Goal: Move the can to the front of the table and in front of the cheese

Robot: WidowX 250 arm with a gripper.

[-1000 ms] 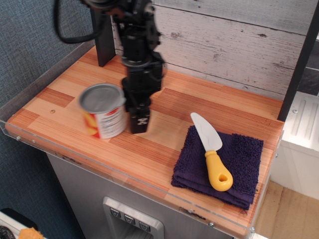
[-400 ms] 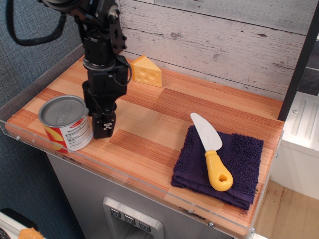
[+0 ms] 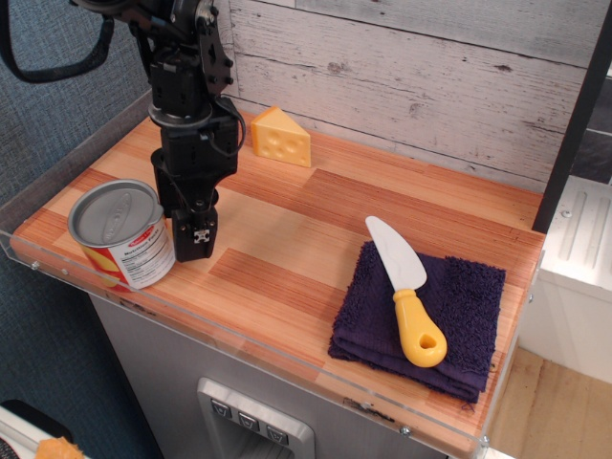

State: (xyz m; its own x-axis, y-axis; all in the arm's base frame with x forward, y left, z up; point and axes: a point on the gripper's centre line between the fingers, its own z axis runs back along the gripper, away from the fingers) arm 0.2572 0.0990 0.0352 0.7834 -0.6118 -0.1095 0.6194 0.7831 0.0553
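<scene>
while standing upright at the table's (image 3: 316,206) front left corner, touching the can (image 3: 122,234) with the gripper (image 3: 191,241); cheese (image 3: 280,137) sitting near the back edge; grip impossible to tell.

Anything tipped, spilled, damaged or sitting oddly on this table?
Nothing stands out. The can stands upright at the table's front left with the gripper right beside it, the cheese sits intact near the back wall, and the knife lies flat on the folded purple towel.
</scene>
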